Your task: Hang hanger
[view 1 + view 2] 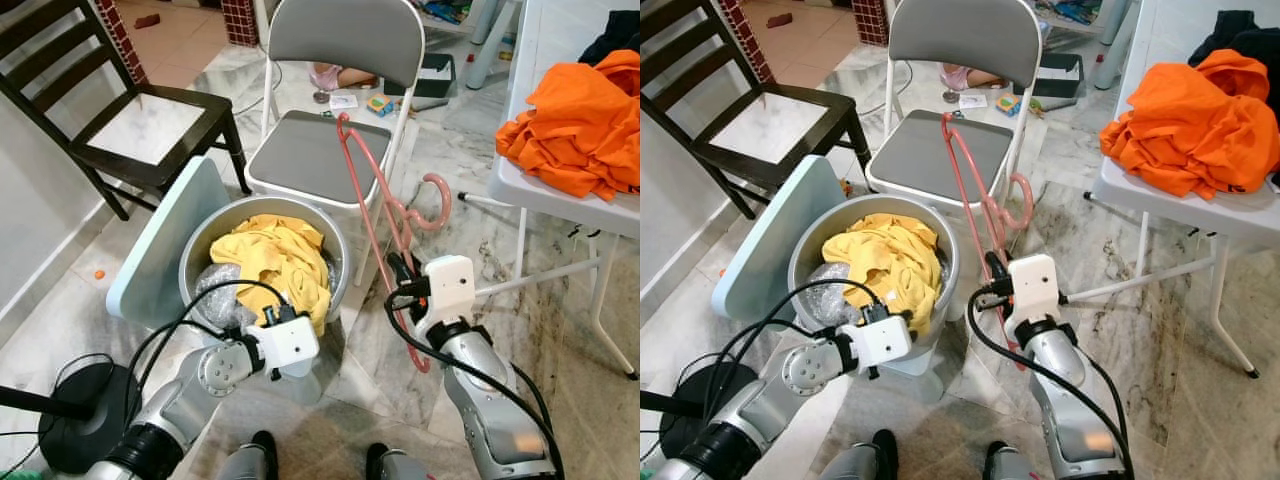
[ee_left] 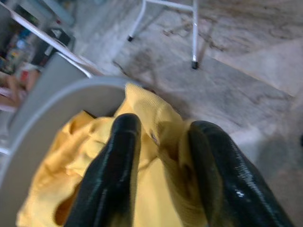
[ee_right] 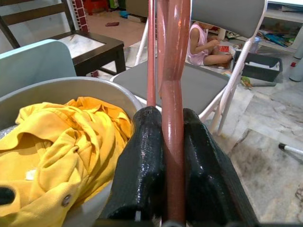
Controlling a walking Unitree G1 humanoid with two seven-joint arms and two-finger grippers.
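A pink plastic hanger (image 1: 375,195) stands tilted in front of the grey folding chair (image 1: 320,150), its hook (image 1: 435,200) curling to the right. My right gripper (image 1: 400,272) is shut on the hanger's sloping shoulder bar, near the hook; in the right wrist view the bar (image 3: 173,71) runs up between the two fingers. My left gripper (image 1: 283,312) is at the near rim of a round grey basket (image 1: 188,262), open, with the yellow garment (image 1: 275,255) bunched between its fingers (image 2: 120,156).
The back of a pale blue chair rises at the basket's left side. A dark wooden chair (image 1: 150,125) stands at the far left. To the right, a white table (image 1: 530,190) carries an orange garment (image 1: 580,130). A person (image 3: 201,45) sits on the floor behind the folding chair.
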